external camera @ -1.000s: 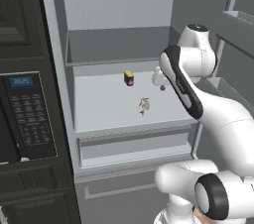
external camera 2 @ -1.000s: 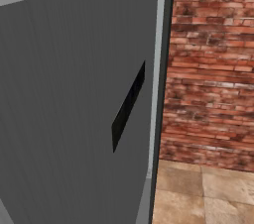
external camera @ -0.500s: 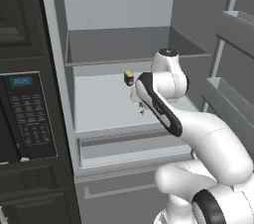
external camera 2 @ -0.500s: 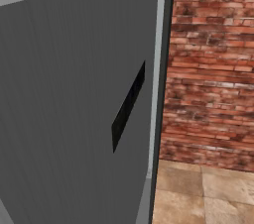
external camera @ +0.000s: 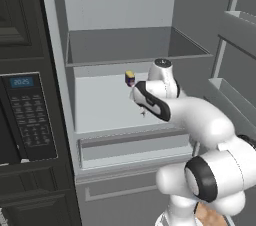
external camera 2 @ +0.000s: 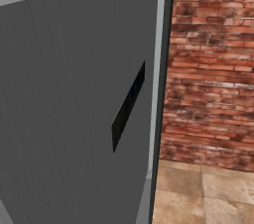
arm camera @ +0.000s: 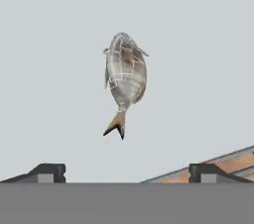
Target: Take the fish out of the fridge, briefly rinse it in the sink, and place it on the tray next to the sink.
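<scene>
While the arm reaches deep into the open fridge (external camera: 120,45), the gripper (arm camera: 126,172) hangs over the middle shelf (external camera: 105,105) with its fingertips (arm camera: 48,172) spread wide and nothing between them. Right ahead of the hand, centred between the two tips, the fish (arm camera: 125,77) lies flat on the pale shelf, tail pointing back toward the gripper, head away, clear of both fingers. Beyond the hand, farther back on the same shelf, stands a small yellow-and-purple can (external camera: 130,78). Off to the hand's left, outside the fridge, sits the black microwave (external camera: 25,115). From the right base camera, the grey fridge door (external camera 2: 74,109) stands beside a brick wall (external camera 2: 213,64).
</scene>
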Controlling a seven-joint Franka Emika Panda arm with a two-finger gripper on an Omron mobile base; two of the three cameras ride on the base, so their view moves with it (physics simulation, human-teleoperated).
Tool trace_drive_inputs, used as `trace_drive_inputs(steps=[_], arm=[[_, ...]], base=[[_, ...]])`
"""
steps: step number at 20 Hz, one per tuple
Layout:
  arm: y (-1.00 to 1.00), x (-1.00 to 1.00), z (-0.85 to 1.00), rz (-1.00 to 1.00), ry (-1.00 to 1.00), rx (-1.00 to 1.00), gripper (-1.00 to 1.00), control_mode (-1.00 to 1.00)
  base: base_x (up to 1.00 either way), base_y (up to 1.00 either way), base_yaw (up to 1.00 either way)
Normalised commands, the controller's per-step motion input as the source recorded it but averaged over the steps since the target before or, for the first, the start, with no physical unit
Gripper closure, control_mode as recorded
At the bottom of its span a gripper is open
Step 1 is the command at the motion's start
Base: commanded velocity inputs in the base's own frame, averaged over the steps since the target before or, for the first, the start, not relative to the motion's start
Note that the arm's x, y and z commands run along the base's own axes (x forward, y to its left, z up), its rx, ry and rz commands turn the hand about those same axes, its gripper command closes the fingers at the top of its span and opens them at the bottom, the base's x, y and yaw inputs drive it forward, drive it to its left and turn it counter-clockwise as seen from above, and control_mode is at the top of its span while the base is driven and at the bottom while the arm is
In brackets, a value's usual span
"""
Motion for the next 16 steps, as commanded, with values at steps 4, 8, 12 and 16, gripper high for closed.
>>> trace_drive_inputs(steps=[4,8,12,16], arm=[[-0.02,0.91,-0.23,0.00,0.00,0.00,-1.00,-1.00],[-0.22,0.18,-0.24,0.02,0.00,0.00,-1.00,-1.00],[-0.05,0.00,-0.11,0.00,-0.02,0.00,-1.00,-1.00],[-0.17,-0.01,-0.51,0.00,-0.06,0.00,-1.00,-1.00]], base=[[0.00,0.00,0.00],[0.00,0.00,0.00],[0.00,0.00,0.00],[0.00,0.00,0.00]])
